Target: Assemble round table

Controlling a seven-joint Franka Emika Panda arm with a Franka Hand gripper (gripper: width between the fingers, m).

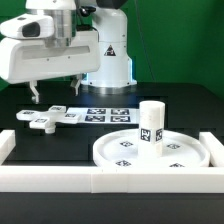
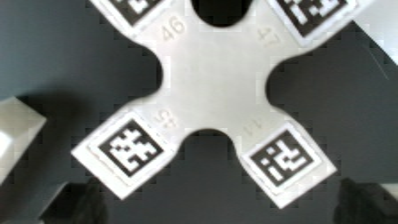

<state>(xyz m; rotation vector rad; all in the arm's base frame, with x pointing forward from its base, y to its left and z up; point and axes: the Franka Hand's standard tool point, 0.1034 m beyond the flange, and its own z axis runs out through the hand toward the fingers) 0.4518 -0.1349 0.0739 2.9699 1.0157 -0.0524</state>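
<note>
The white cross-shaped foot piece (image 1: pixel 45 118) lies flat on the black table at the exterior view's left. It fills the wrist view (image 2: pixel 214 90), with tags on its arms. My gripper (image 1: pixel 55 93) hangs a little above it, open and empty. In the wrist view the gripper (image 2: pixel 217 205) shows its dark fingers (image 2: pixel 71 203) at either side of two of the cross's arms, apart from them. The large rimmed disc (image 1: pixel 120 152) lies at the front right. The short cylindrical leg (image 1: pixel 151 123) stands upright on it.
The marker board (image 1: pixel 105 113) lies behind the disc, right of the foot piece. Long white bars (image 1: pixel 110 180) border the table's front and both sides. A white edge (image 2: pixel 15 125) shows beside the cross in the wrist view.
</note>
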